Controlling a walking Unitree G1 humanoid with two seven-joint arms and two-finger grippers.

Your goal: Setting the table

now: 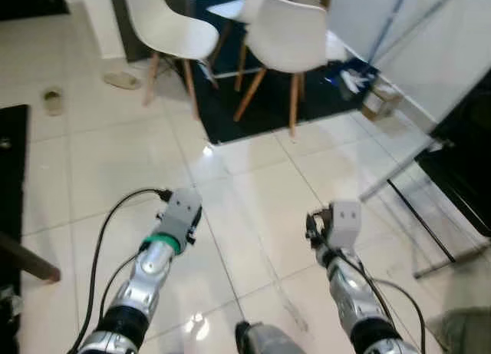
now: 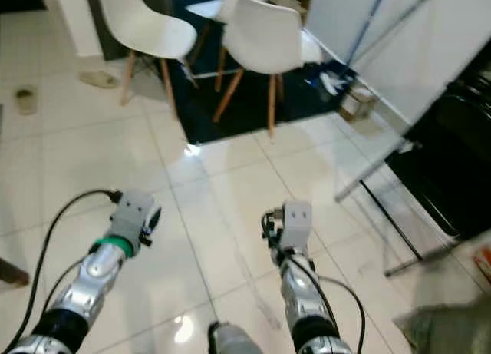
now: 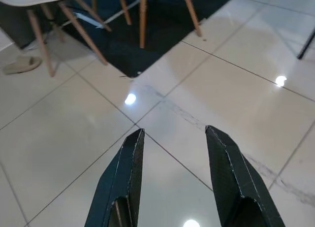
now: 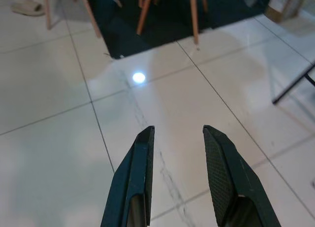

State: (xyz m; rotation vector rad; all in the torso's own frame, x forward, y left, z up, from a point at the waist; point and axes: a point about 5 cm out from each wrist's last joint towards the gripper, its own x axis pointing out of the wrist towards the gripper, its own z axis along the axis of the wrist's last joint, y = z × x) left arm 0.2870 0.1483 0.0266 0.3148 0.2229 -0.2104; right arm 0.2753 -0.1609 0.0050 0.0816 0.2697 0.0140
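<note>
Approach to dining area
Both grippers, left (image 3: 172, 178) and right (image 4: 177, 175), were held wide, empty; chairs (image 1: 288, 35) lay ahead.

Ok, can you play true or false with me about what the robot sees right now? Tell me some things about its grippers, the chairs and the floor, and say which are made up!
1. The left gripper is open with nothing between its fingers. True.
2. The right gripper is holding a plate. False: it is open and empty, above the bare tiled floor.
3. The white chairs have wooden legs. True.
4. The chairs stand on a bright red rug. False: the dark rug under them looks black.
5. A slipper lies on the floor near the chairs. True.
</note>
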